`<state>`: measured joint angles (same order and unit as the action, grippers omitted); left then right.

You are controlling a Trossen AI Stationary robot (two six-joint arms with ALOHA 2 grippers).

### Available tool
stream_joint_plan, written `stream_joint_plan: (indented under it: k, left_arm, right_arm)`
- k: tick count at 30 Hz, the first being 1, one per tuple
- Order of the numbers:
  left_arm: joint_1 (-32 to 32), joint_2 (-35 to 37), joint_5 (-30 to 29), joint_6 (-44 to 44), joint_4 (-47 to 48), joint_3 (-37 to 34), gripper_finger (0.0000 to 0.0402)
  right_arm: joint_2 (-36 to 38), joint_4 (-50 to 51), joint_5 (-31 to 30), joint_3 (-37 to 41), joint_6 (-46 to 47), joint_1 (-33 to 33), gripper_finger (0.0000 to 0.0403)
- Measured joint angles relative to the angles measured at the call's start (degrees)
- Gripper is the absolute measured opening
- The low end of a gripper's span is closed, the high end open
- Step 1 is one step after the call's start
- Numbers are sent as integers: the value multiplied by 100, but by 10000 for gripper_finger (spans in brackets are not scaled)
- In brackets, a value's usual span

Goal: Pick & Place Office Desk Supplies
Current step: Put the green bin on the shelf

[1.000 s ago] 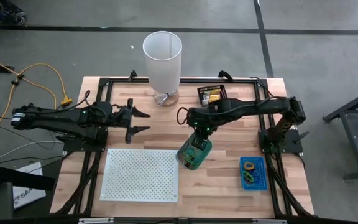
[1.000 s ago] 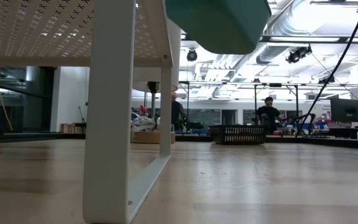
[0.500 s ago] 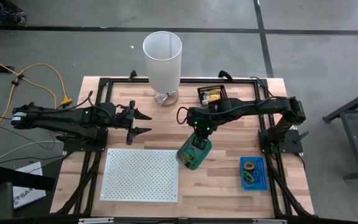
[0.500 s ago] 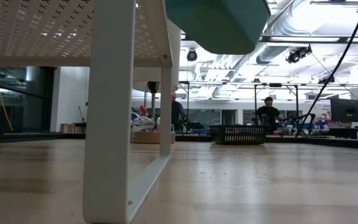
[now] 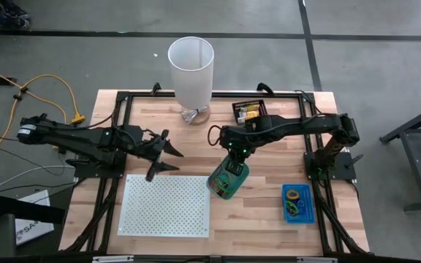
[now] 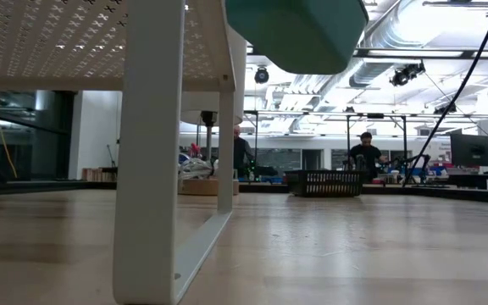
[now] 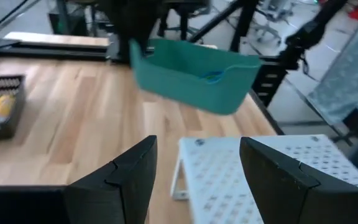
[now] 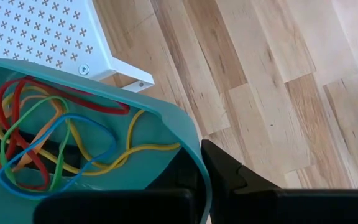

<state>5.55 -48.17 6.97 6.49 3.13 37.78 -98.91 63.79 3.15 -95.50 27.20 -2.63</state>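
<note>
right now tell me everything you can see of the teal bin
The teal bin looks like smooth plastic with rounded corners. The right gripper is shut on its rim, holding it tilted above the table beside the white perforated board. Inside lie tangled rubber bands: red, yellow, green, blue, orange.

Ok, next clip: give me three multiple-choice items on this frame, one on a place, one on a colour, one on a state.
1. Where is the small blue mesh tray?
A. table's front right
B. beside the tall white cylinder
C. on the white perforated board

2. What colour is the plastic bin holding the thin rubber bands?
A. black
B. teal
C. white

3. How is the right end effector?
A. open, empty
B. out of view
C. shut on the bin's rim

Answers: 1 A, the high view shows it near the right front corner. 2 B, both wrist views show teal. 3 C, its fingers pinch the rim.
</note>
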Motion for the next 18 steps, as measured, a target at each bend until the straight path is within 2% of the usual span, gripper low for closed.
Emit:
stream_joint_plan:
  k: [3,7,12,18]
  left_arm:
    - [349,-320,-185,-172,402,537,221]
    - [811,-909,-708,-400,1159,1326,221]
    - [1204,-1655,-703,-610,1735,2268,221]
    - [1387,-2463,-722,-797,2911,3444,221]
  right_arm:
    - [0,0,0,0,0,0,3]
    - [0,-1,-2,0,-2,0,3]
    - [0,-2,0,0,-39,0,3]
    - [0,-2,1,0,-42,0,3]
